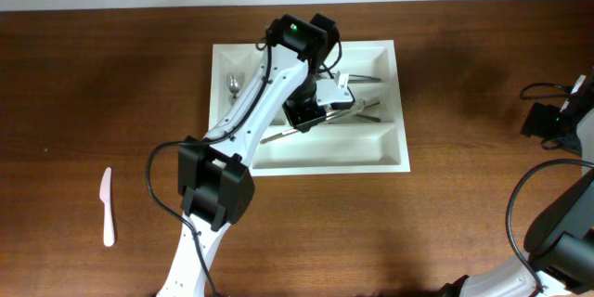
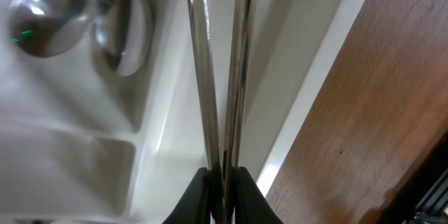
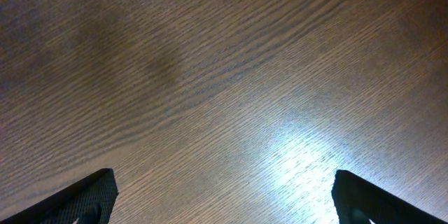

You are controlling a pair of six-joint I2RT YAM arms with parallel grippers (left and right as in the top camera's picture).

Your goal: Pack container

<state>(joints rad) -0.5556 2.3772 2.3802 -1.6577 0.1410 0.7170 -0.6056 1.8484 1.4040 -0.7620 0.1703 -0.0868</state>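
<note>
**Left gripper (image 2: 222, 182) pinched on steel above the container (image 1: 334, 153)**

Closest to my left wrist camera are my own dark fingers (image 2: 199, 190), drawn almost together on two slim steel handles (image 2: 203, 77) that run side by side away from me. I cannot tell which cutlery they belong to. Under them is a long white compartment of the container. Two spoons (image 2: 49, 21) lie in the compartment to the left, and bare wooden table (image 2: 392, 98) shows to the right.

From overhead, the container sits mid-table towards the far edge. My left arm reaches across it and the held steel lies slantwise over the dividers. A pale plastic knife (image 1: 107, 206) lies well apart on the near left. My right gripper (image 3: 227, 196) stands wide open over bare wood at the far right, holding nothing.

My worries:
- The grip is thin, though near the middle, so the handles could swivel or slide out.
- Released at this slant, they would probably land across a divider.
- Going down carelessly could knock a wall and shove the container.
</note>
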